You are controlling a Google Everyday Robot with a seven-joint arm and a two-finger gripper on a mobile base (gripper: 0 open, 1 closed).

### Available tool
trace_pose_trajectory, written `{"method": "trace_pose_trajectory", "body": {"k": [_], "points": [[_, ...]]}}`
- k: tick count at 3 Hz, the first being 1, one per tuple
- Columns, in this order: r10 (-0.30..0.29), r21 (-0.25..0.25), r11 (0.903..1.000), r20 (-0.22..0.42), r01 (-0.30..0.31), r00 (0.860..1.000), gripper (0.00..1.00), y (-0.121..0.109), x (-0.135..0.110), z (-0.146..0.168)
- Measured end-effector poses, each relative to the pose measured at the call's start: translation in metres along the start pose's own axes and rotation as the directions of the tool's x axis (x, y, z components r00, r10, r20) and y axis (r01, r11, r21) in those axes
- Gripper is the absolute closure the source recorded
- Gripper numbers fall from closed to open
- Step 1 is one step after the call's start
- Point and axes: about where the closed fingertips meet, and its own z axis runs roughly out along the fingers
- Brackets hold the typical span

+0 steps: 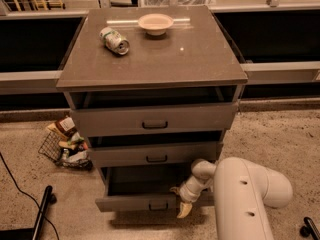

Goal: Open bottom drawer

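Camera view, from above: grey cabinet top [165, 59], smooth and slightly glossy, carrying a can [114, 40] on its side and a pale bowl [155, 23] near the back edge. Below, top drawer [154, 119] and middle drawer [156, 155], each slightly ajar. Lowest, the bottom drawer [135, 203], standing well out, dark inside. At the right end of its front panel, the gripper [180, 200] on a bulky white arm [247, 194]; partly open. Around: speckled floor [272, 134], a wire basket [60, 146] of litter at left, a black cable [15, 183], dark recessed bays behind.
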Motion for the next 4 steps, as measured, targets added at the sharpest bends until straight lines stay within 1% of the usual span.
{"method": "trace_pose_trajectory", "body": {"k": [1,2,3,4], "points": [[0.0,0.0,1.0,0.0,0.0,1.0,0.63,0.0,-0.001,-0.001],[-0.018,-0.018,0.9997,0.012,0.018,1.0,0.87,0.013,-0.006,0.0],[-0.045,-0.045,0.9979,0.042,0.047,0.998,1.0,0.026,-0.016,0.005],[-0.056,-0.067,0.9958,0.085,0.062,0.995,1.0,0.037,-0.022,0.011]]}}
